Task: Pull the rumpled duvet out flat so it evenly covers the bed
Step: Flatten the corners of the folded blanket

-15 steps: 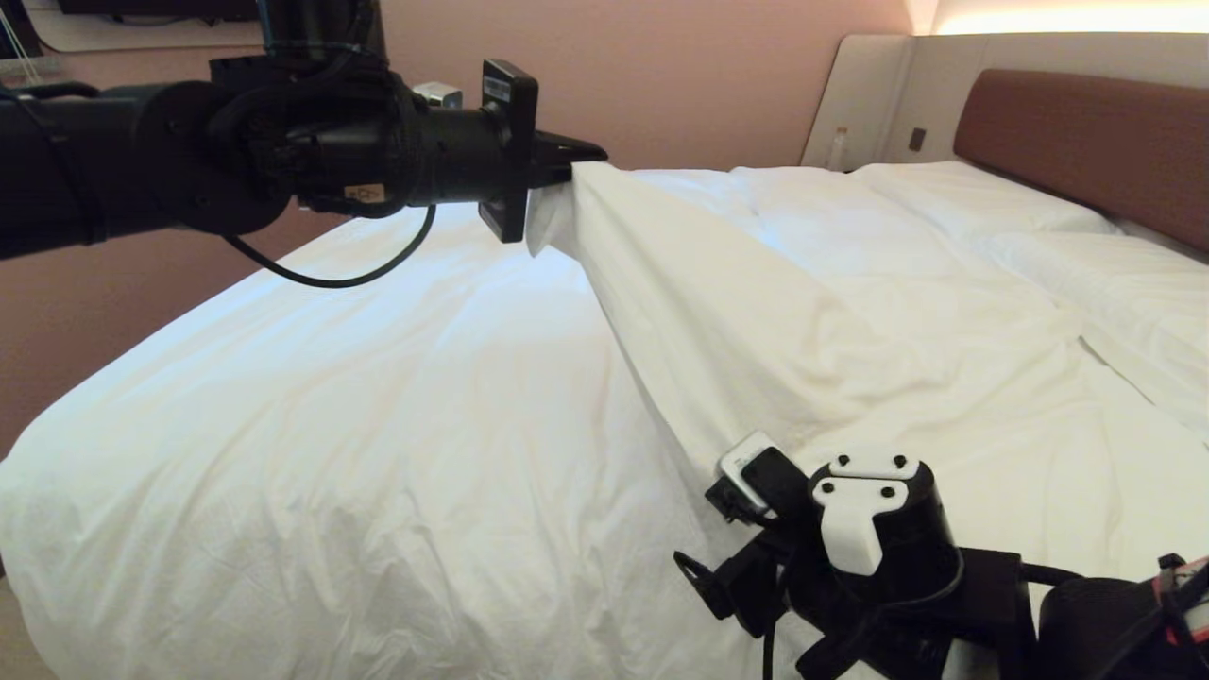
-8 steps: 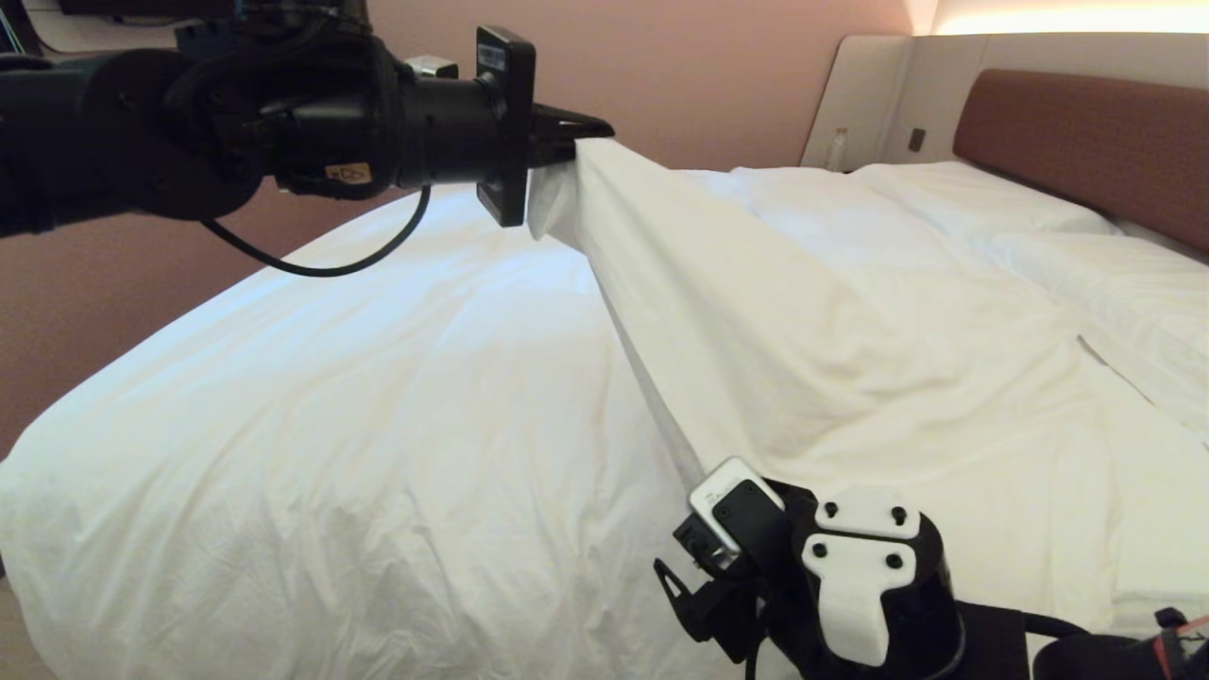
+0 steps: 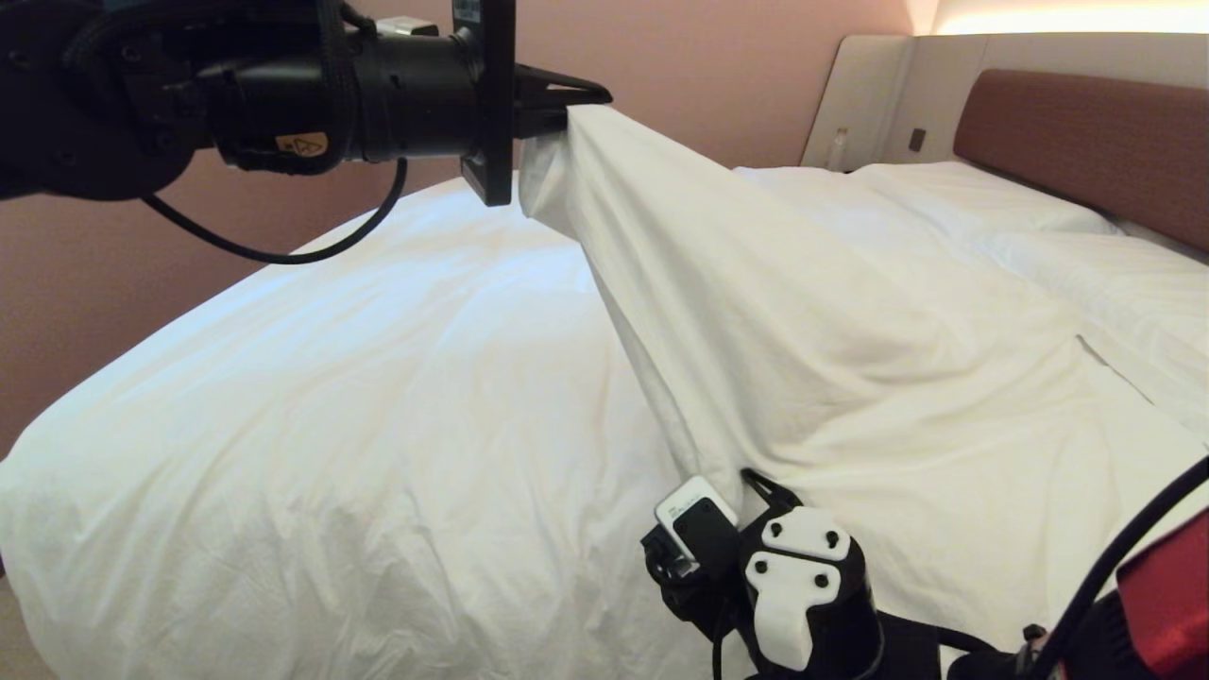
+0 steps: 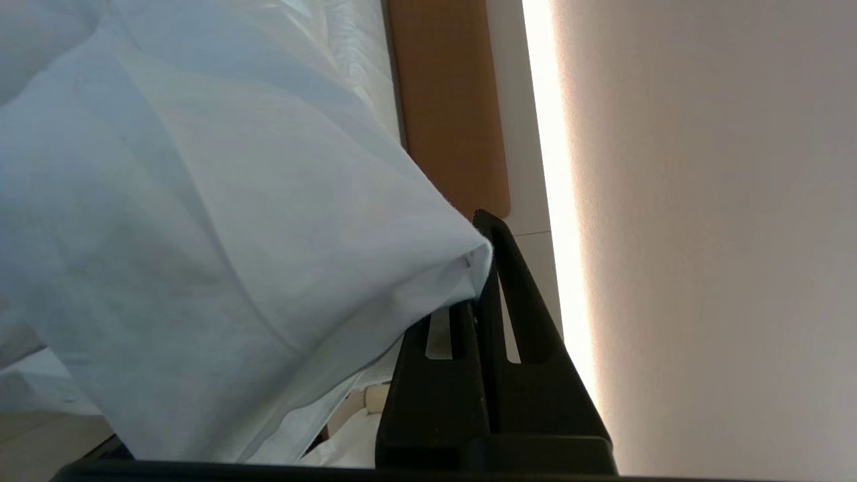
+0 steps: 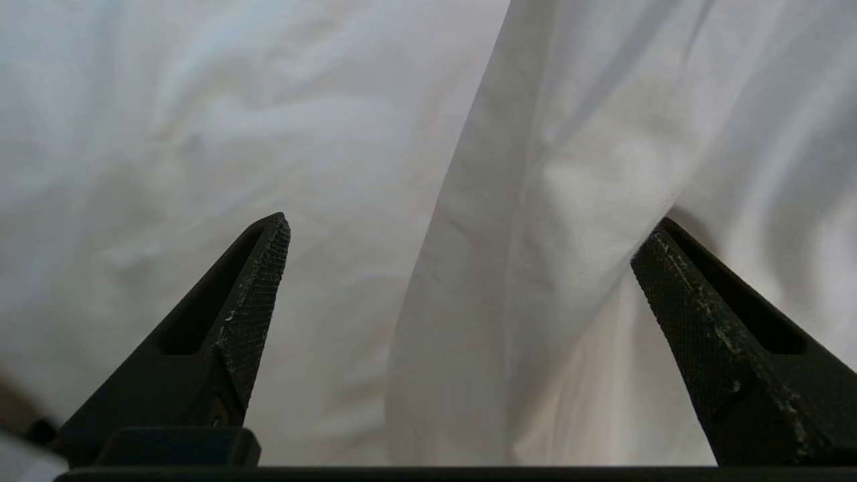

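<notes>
**Duvet edge hoisted higher, right arm tucked in below**

Since the earlier frames the left pincer (image 3: 576, 94) has climbed toward the upper left of the head view, drawing the duvet (image 3: 756, 283) up into a taller tent, and the right arm has slid lower and closer to the bottom centre.

Head view: the left pincer is clamped on an edge of the duvet at upper centre-left; from there the cloth slopes down to the right and to the lower centre. The rest of the duvet lies wrinkled over the bed (image 3: 283, 397), filling the left and middle of the frame. Pillows (image 3: 973, 198) lie at the right, below the brown headboard (image 3: 1086, 142). The right pincer (image 3: 756, 486) sits at bottom centre, just at the foot of the raised fold.

Left wrist view: the left pincer (image 4: 483, 268) has its two black fingers pressed together on the duvet (image 4: 201, 234) corner, right of centre; the headboard (image 4: 448, 100) shows at top centre.

Right wrist view: the right pincer (image 5: 462, 248) stands wide apart, gripping nothing, with a hanging fold of the duvet (image 5: 535, 234) between its fingers, the right-hand fingertip (image 5: 659, 261) touching the cloth.
</notes>
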{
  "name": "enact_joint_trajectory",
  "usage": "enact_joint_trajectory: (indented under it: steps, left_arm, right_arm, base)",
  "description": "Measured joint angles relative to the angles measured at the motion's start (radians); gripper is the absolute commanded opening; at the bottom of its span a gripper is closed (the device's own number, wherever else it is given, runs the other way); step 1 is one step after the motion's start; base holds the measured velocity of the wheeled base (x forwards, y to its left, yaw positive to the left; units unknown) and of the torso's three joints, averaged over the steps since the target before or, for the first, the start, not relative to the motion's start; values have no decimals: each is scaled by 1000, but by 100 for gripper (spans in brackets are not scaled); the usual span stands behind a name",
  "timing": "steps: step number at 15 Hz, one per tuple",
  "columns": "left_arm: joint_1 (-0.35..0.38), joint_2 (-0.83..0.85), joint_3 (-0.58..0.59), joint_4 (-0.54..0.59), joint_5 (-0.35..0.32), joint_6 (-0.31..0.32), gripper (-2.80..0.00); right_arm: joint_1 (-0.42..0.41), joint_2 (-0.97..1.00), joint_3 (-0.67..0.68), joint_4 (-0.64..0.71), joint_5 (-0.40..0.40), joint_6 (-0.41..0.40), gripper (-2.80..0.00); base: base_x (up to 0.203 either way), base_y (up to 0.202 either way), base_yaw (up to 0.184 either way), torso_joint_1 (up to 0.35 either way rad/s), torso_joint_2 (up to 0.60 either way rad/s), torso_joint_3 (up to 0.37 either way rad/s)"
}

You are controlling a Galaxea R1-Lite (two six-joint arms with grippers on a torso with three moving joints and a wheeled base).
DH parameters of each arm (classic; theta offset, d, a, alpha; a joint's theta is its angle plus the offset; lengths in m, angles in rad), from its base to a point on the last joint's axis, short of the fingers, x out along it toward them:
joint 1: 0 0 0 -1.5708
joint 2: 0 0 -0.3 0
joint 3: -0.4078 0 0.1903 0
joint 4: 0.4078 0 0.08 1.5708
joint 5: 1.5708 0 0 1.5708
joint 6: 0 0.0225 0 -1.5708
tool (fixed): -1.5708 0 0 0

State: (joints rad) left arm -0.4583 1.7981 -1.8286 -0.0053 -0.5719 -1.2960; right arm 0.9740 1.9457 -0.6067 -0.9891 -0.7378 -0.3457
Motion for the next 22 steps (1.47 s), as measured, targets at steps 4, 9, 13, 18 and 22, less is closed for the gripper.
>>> enact_joint_trajectory:
  steps: [4,9,13,18,22]
  left_arm:
    - [-1,-7,42,-6,-12,2,-280]
    - [-13,-15,83,-14,-34,-2,-280]
    - [-19,-32,66,-14,-36,-14,-280]
    - [-30,-58,61,-15,-36,-23,-280]
    - [-31,-63,64,-15,-36,-25,-280]
  right_arm:
    - [-2,-11,15,-134,-79,-94,0]
    - [-34,-75,23,-228,-102,-208,0]
    - [-47,-76,31,-232,-69,-243,0]
    - [-48,-46,13,-235,-42,-237,0]
    - [-50,-15,3,-239,-48,-234,0]
  base:
    - [0,0,0,0,0,0]
    - [0,0,0,0,0,0]
    - [0,0,0,0,0,0]
    - [0,0,0,0,0,0]
    - [0,0,0,0,0,0]
